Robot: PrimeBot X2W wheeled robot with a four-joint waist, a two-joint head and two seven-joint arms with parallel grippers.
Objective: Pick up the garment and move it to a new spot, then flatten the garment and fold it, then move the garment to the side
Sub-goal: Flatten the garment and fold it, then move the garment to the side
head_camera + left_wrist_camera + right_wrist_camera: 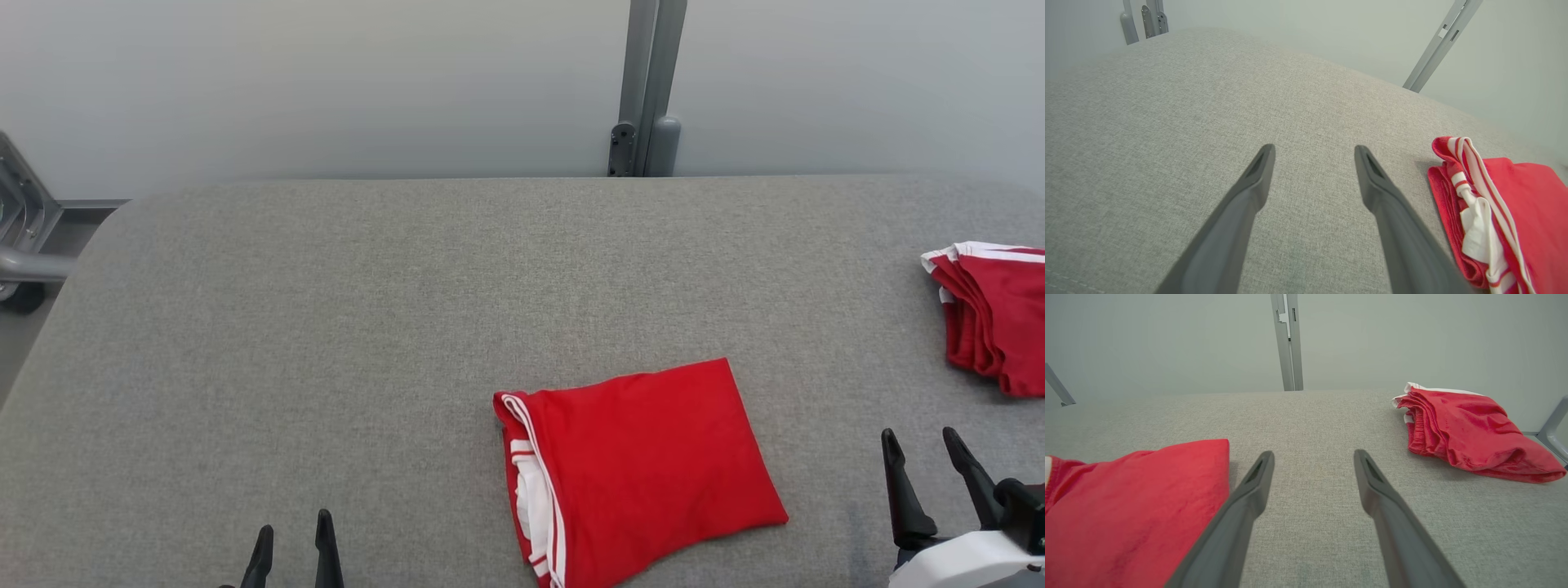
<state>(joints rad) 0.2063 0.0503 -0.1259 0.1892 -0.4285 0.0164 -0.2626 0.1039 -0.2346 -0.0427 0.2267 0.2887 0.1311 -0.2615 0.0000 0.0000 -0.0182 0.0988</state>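
The garment [645, 465], red with white stripes along one edge, lies folded into a rough rectangle on the grey padded table [408, 327], near the front and right of centre. My left gripper [295, 524] is open at the lower left, well left of it, with nothing between its fingers. In the left wrist view the gripper [1314, 149] hovers over bare fabric, and the garment's striped edge [1478, 204] lies to its right. My right gripper [920, 435] is open and empty just right of the garment. The right wrist view has the gripper [1313, 454] beside the garment's plain red side [1135, 498].
A second red garment [992, 314], loosely bunched, lies at the table's right edge, also in the right wrist view [1470, 428]. A grey post [649, 90] stands behind the table against the pale wall. A metal frame [20, 237] sits off the left corner.
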